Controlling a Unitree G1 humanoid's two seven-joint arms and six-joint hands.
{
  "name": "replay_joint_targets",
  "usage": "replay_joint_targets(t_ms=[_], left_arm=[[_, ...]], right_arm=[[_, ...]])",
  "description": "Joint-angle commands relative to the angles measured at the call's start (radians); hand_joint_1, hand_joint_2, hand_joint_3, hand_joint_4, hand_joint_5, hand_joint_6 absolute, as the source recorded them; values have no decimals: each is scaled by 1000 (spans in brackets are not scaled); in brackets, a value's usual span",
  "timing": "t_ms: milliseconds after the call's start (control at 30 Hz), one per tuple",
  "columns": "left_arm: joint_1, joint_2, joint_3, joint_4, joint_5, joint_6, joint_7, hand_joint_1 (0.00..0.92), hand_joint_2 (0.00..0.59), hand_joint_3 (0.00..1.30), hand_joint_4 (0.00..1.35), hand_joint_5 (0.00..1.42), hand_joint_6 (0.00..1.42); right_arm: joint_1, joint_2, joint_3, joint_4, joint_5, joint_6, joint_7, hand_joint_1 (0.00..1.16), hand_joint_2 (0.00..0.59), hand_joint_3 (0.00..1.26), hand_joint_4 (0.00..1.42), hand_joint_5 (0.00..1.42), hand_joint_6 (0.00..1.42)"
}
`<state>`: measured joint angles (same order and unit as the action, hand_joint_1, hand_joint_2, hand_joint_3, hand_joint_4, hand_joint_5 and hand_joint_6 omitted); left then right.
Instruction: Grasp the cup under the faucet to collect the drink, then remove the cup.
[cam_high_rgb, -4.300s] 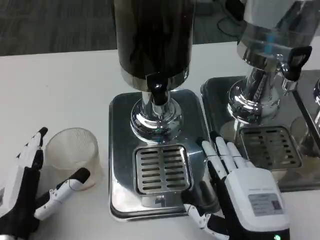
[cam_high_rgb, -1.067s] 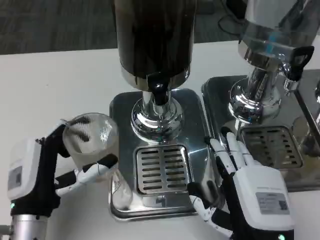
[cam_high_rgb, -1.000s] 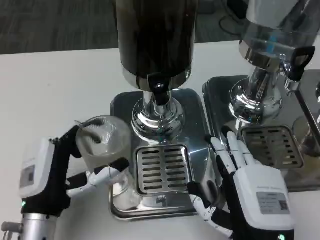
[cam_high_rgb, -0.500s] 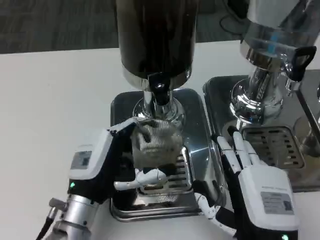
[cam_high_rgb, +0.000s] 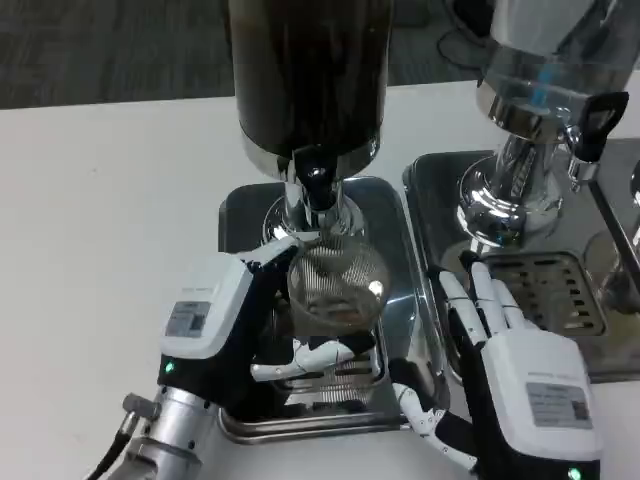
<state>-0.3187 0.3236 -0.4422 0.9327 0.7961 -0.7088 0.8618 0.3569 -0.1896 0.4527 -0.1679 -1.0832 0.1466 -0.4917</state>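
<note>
Cup under the faucet
Left hand (cam_high_rgb: 225, 335) grips the cup (cam_high_rgb: 335, 285) beneath the faucet (cam_high_rgb: 315, 185); right hand (cam_high_rgb: 510, 370) rests open. An off-centre rim risks spilling.

On the right we see a second dispenser (cam_high_rgb: 545, 70) on its own steel tray (cam_high_rgb: 440, 215), with a slotted grate (cam_high_rgb: 550, 290), all on the white table (cam_high_rgb: 110, 230).

The left hand (cam_high_rgb: 215, 330) hides the drip grate (cam_high_rgb: 330, 365) beneath.
</note>
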Motion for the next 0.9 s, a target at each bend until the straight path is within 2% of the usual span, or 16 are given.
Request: replay_joint_targets(t_ms=[33,133,300,500,600,700,833,900], left_arm=[[32,20,-2,2,-2,8,24,303,122,352,481,686,604],[39,27,3,1,-7,16,32,231,83,321,454,649,558],[37,34,0,-11,-2,44,23,187,57,239,370,567,462],[36,38,-1,-20,-10,37,9,77,2,170,282,500,383],[69,67,30,-75,-40,6,12,56,0,178,278,501,383],[111,95,67,-119,-72,-6,4,29,0,186,292,509,395],[170,125,114,-188,-103,-16,-6,21,0,205,288,502,370],[210,145,147,-233,-122,-25,-11,22,2,202,236,459,361]], right_arm=[[1,-3,0,-12,10,-6,5,398,343,125,0,89,369],[0,-3,0,-11,12,-6,6,397,343,125,0,89,369],[-5,-4,2,-7,15,-8,3,396,343,125,0,89,369],[-4,-6,-3,-8,17,-8,0,396,343,125,0,89,369],[-4,-11,-9,-19,-22,16,-20,404,336,125,0,88,351],[-9,-8,-26,-14,3,14,-6,407,335,127,0,88,348],[-8,-14,-17,-14,-12,14,1,409,335,126,0,87,341],[-6,-14,-23,-19,-18,33,17,407,329,125,0,78,331]])
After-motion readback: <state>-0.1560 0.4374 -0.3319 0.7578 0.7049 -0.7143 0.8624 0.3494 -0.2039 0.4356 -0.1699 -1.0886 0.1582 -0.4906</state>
